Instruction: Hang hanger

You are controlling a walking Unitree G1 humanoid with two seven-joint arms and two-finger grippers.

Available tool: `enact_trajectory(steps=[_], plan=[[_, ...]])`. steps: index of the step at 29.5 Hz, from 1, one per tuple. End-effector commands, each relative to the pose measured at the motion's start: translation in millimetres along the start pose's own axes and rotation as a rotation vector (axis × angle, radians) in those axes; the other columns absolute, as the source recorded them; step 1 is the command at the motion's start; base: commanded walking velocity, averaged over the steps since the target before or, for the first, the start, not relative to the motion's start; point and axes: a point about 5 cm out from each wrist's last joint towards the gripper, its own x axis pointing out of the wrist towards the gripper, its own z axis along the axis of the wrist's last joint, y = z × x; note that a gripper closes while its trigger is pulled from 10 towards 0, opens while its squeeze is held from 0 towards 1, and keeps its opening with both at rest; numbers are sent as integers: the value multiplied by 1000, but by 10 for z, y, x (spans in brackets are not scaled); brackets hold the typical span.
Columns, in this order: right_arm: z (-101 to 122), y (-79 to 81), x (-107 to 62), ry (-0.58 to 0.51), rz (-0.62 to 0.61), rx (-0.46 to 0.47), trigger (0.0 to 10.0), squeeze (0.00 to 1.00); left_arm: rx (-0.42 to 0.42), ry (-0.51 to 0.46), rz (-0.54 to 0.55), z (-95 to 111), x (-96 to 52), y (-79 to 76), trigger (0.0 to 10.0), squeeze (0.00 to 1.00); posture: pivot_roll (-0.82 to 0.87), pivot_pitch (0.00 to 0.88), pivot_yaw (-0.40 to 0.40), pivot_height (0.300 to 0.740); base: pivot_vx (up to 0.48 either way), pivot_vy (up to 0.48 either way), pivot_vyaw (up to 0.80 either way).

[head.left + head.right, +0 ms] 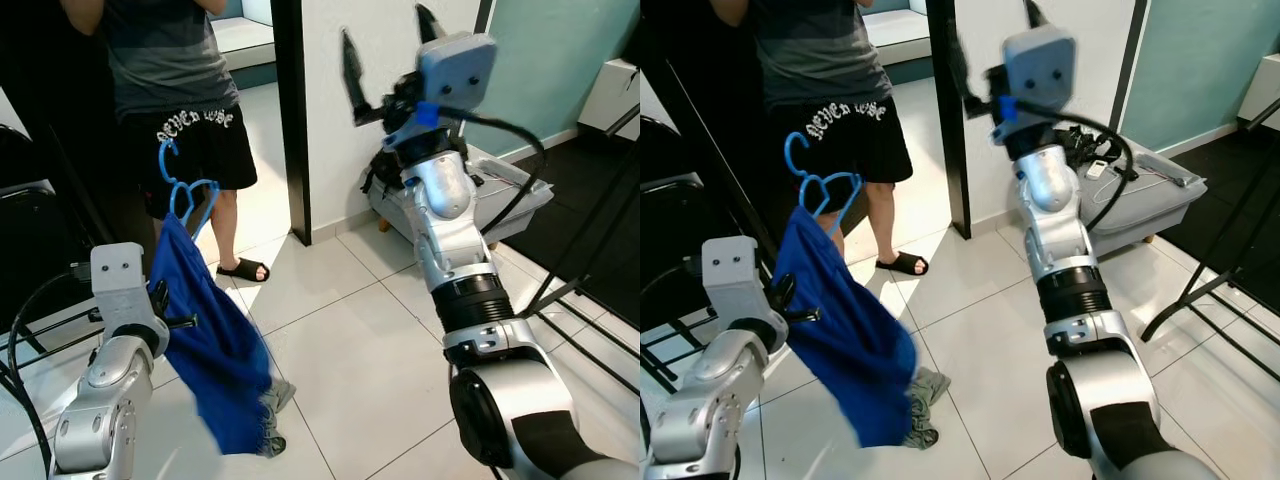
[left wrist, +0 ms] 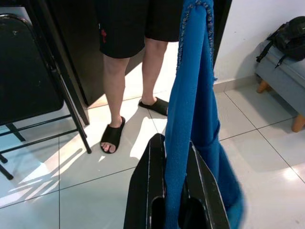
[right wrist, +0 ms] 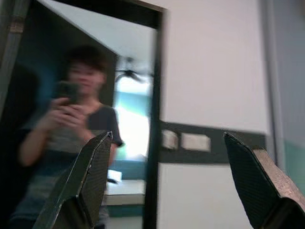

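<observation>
The left gripper (image 2: 174,191) is pinching the blue cloth (image 1: 215,350) (not the hanger (image 1: 185,190) above it), so the hanger could slip out; the right gripper (image 1: 390,65) is gaping wide, holding nothing

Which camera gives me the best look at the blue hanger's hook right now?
Left eye view: the hanger hook stands clear above the blue cloth. Right eye view shows it similarly. Left wrist view shows the cloth pinched in the left gripper.

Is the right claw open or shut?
Open. The right claw is raised high, its two black fingers spread wide with nothing between them.
</observation>
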Motion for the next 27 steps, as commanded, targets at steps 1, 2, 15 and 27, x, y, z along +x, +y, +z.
enact_trajectory(steps=[1,2,15,27], plan=[[19,85,29,-11,42,-1,10000,0,17,-12,10,23,-1,42,10000,0,131,0,34,740,0,0,0],[52,195,17,-41,122,-34,10000,0,17,-11,10,20,-2,46,10000,0,131,0,33,740,0,0,0],[-14,-24,65,10,-29,-34,10000,0,12,-11,12,13,17,47,10000,0,129,0,25,740,0,0,0],[-30,19,56,5,13,-74,10000,0,7,-8,3,-17,44,32,10000,0,126,0,18,740,0,0,0]])
